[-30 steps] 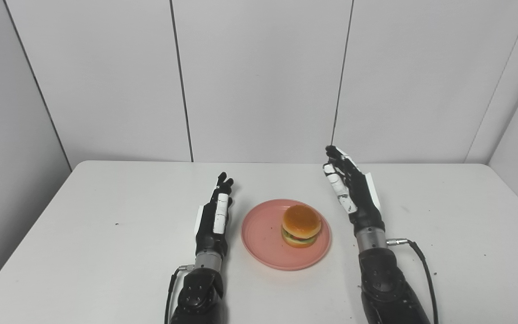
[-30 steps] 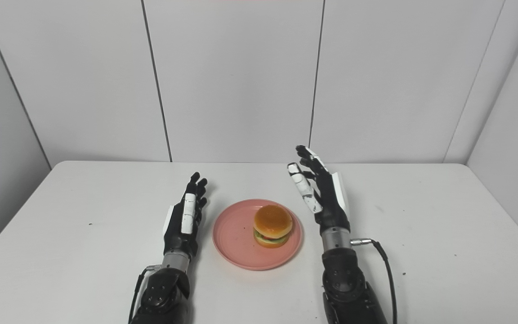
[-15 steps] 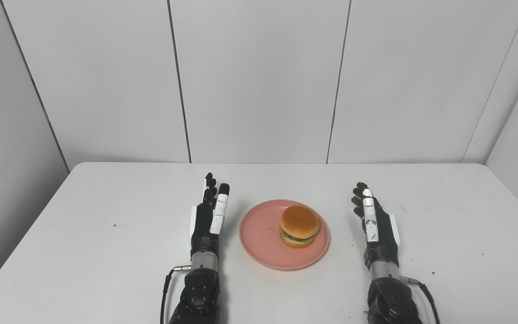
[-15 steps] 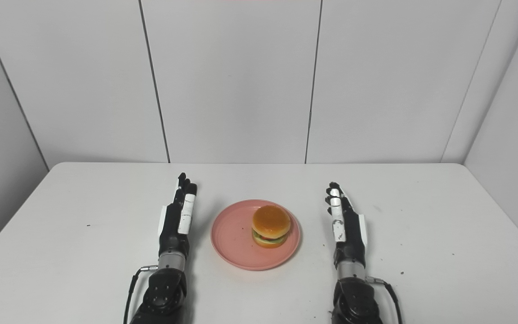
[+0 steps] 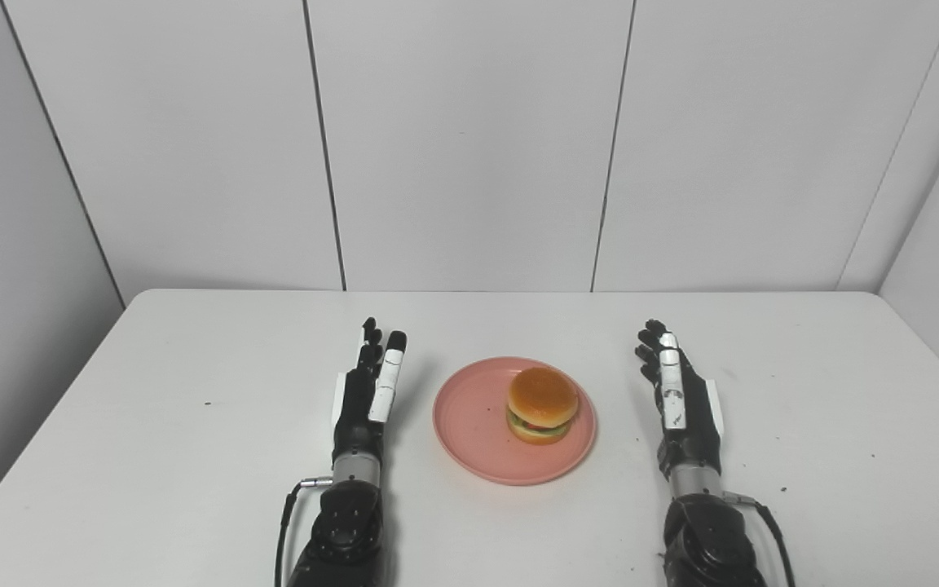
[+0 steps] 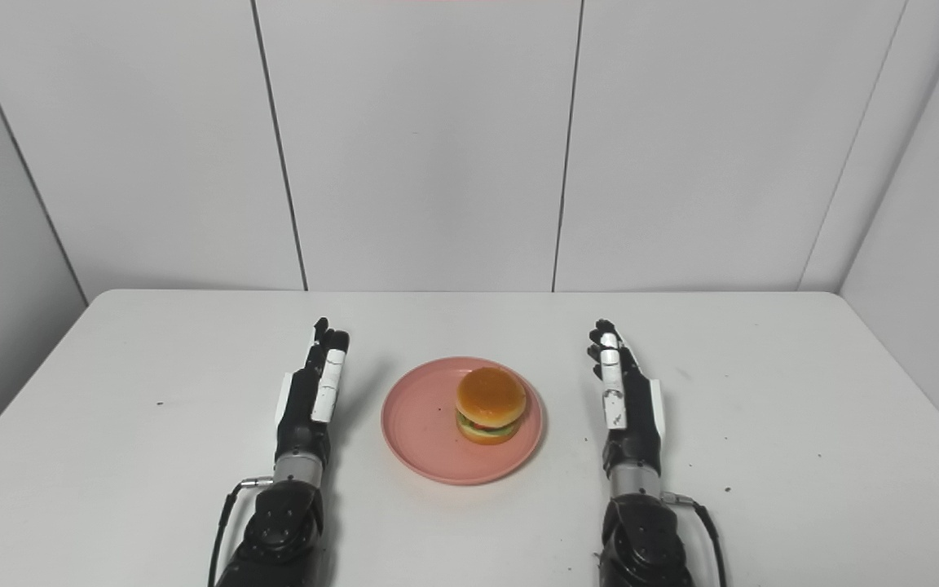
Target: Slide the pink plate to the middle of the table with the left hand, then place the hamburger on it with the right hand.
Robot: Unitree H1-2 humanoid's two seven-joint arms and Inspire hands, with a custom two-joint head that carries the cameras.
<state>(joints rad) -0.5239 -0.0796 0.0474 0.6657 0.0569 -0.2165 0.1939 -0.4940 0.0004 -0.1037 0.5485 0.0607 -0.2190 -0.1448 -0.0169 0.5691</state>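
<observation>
We judge both steps done: the plate (image 5: pixel 478 440) lies mid-table and the burger (image 5: pixel 542 404) sits upright on its right half, bun dome up. Being round, it has no clear long axis. Our left hand (image 5: pixel 368 393) rests left of the plate, our right hand (image 5: pixel 680 403) well right of it, both empty with fingers straight and slightly apart. Next we need only keep clear.

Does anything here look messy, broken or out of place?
Nothing much. The hamburger sits upright on the pink plate, toward its right side rather than centred. Both the left hand and right hand are open and apart from the plate. A few small dark specks dot the white table.
</observation>
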